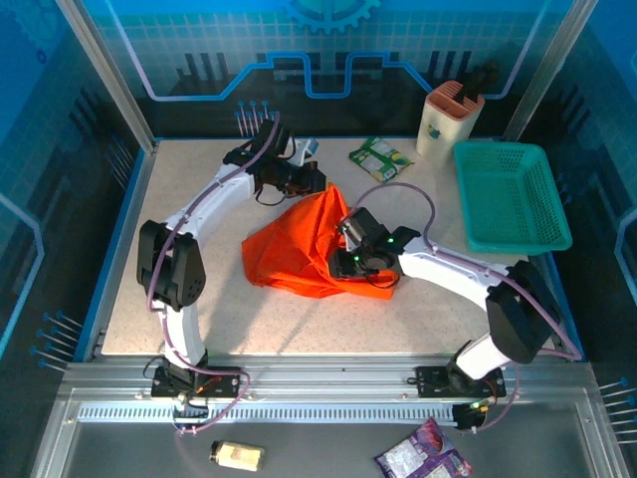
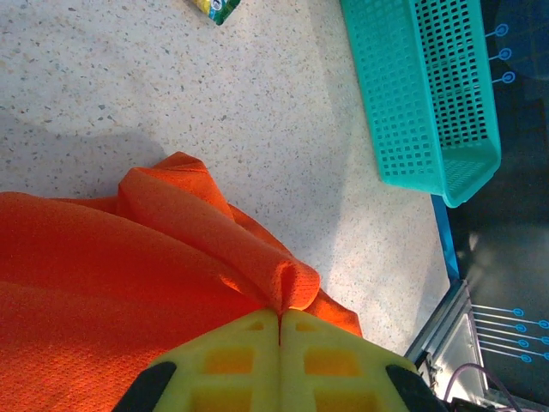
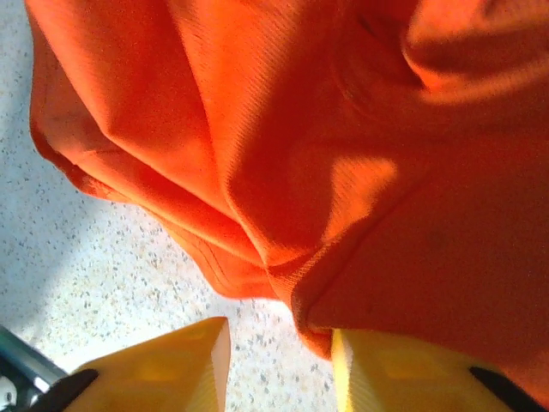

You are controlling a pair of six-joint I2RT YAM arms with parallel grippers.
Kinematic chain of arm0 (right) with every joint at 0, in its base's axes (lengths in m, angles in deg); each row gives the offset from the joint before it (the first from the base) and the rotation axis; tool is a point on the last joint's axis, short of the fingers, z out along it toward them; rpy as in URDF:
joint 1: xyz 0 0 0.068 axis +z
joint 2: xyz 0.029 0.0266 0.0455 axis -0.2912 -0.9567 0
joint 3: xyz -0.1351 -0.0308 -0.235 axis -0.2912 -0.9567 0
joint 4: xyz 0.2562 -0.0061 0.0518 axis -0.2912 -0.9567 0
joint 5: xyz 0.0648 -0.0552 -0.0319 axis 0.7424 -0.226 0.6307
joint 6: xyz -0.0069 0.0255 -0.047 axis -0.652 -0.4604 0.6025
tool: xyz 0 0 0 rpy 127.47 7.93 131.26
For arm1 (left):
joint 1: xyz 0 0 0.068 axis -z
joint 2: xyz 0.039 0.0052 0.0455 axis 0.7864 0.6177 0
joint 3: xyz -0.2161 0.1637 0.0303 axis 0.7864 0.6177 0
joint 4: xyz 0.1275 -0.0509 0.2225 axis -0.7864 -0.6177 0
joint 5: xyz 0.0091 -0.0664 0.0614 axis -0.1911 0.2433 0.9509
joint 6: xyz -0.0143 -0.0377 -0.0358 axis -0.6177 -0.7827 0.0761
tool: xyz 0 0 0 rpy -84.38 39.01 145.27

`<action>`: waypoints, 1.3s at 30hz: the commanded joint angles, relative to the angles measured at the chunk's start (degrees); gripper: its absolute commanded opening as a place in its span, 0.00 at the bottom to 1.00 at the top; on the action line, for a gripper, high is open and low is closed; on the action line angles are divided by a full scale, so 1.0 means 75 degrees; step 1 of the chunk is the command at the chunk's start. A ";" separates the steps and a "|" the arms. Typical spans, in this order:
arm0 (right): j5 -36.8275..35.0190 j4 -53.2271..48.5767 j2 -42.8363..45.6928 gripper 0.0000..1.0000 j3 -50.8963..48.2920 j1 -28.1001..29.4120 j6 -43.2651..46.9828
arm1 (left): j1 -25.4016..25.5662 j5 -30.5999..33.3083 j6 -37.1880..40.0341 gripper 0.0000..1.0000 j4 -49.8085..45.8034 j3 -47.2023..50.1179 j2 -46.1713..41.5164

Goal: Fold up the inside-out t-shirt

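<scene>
Two hands, one garment.

Left hand (image 2: 280, 319): yellow fingers pressed together, clamped on a raised fold of the inside-out t-shirt (image 1: 291, 251), toward the far edge of the counter (image 1: 259, 319).

The t-shirt sits bunched about mid-counter. One peak rises to that pinch and the rest sags in a crumpled heap. It is not flat, and no fold is laid yet.

Right hand (image 3: 279, 333): fingers apart, with bare counter visible in the gap. A hem edge lies against the inner face of its right finger (image 3: 386, 369). Nothing is gripped.

Teal mesh basket (image 1: 513, 194) is at the far right corner, well apart from the cloth.

Judgement: the step in hand is getting a second hold so the shirt can be spread.
- The right hand should take one layer of hem only, seated deep enough between the fingers not to slip.
- It should close fully before either arm pulls.
- The two holds should then be drawn apart evenly along the counter, so the cloth tensions flat rather than twisting.

Risk: pinching several layers would lock the bunch in.
</scene>
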 commanded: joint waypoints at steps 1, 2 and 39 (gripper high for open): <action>-0.0617 -0.0122 -0.0169 0.16 0.0490 0.0052 0.0046 | -0.0013 0.0142 -0.0052 0.08 -0.0077 0.0006 -0.0165; -0.0820 -0.0236 -0.0139 0.06 0.0606 0.0036 0.0033 | -0.0018 0.0314 -0.0005 0.13 -0.0098 0.0088 -0.0262; -0.1526 -0.2853 0.1409 0.39 0.0695 -0.1808 0.0864 | -0.1367 0.2877 -0.1184 0.46 0.0527 0.7763 -0.4320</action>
